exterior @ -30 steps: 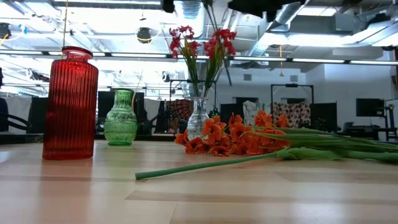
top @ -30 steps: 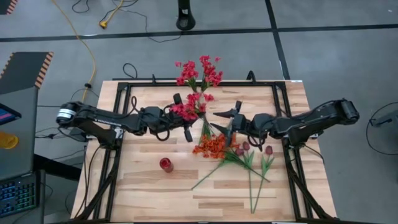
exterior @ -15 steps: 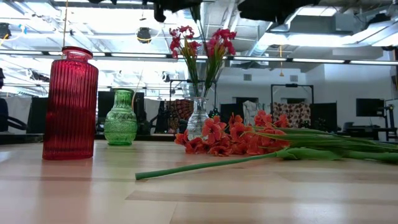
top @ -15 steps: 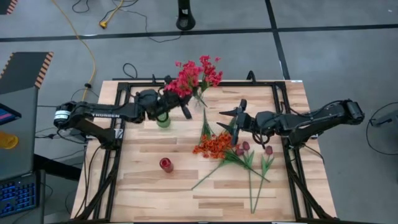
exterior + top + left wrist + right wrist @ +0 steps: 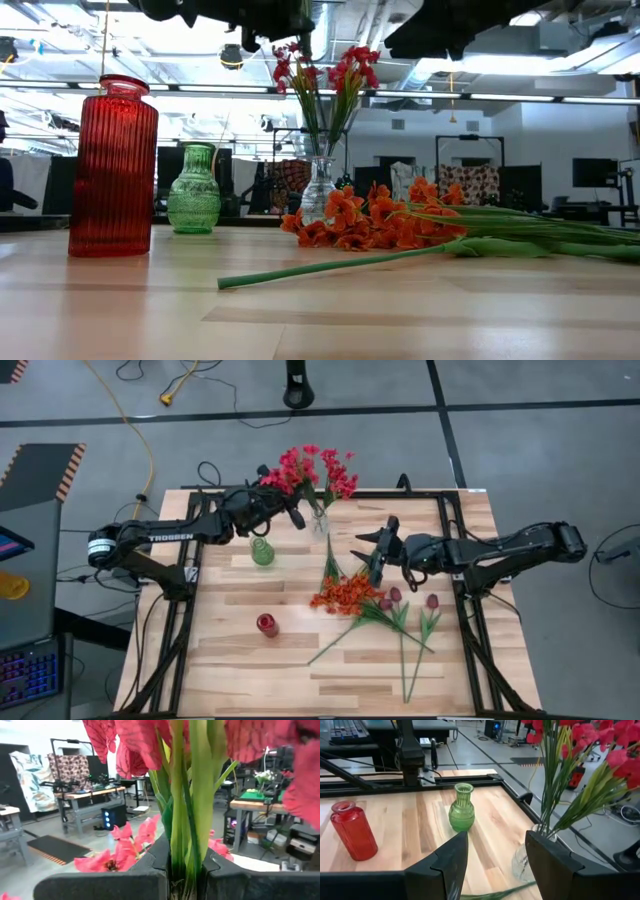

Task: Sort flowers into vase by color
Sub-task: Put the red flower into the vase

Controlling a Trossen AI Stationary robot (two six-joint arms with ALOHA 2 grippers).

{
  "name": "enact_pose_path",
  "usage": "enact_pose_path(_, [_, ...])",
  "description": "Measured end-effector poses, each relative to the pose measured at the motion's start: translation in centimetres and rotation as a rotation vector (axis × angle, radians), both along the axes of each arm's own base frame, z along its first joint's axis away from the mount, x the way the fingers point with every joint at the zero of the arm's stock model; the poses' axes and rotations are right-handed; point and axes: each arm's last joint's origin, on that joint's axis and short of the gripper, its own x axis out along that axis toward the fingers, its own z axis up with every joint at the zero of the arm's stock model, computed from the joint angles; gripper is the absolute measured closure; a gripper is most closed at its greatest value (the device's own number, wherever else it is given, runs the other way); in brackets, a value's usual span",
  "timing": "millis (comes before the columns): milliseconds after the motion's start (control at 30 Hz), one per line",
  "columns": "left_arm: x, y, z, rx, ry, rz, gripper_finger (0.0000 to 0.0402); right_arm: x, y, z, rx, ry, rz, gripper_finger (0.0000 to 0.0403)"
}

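Pink-red blossom spray [image 5: 293, 468], pinched in the left claw [image 5: 287, 510], has swung up beside the clear glass vase [image 5: 319, 523], nearing insertion; the right claw [image 5: 377, 555] hovers spread.

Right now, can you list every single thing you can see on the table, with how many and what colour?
Clear glass vase: one, far middle of the table, holding pink-red blossom sprays.
Ribbed green glass vase: one, left of the clear vase.
Ribbed red glass vase: one, nearer the front, left of centre.
Orange blossom sprays: a bunch, lying mid-table.
Dark red tulip buds: three, lying right of the orange ones, green stems pointing to the front.
Left hand: shut on a pink-red blossom spray beside the clear vase.
Right hand: open, above the table right of centre.
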Motion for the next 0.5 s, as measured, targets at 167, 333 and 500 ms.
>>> enact_pose_path(167, [-0.1, 0.4, 0.0, 0.021, 0.021, 0.016, 0.0384, 0.0, 0.0, -0.1, 0.002, 0.005, 0.002, 0.0177])
enact_pose_path(333, [0.2, 0.7, -0.8, 0.01, 0.068, 0.022, 0.0384, 0.0, 0.0, -0.1, 0.002, 0.005, 0.002, 0.0177])
enact_pose_path(500, [1.2, 1.1, -2.2, 0.0, 0.114, 0.023, 0.0384, 0.0, 0.0, -0.1, 0.002, 0.005, 0.002, 0.0177])
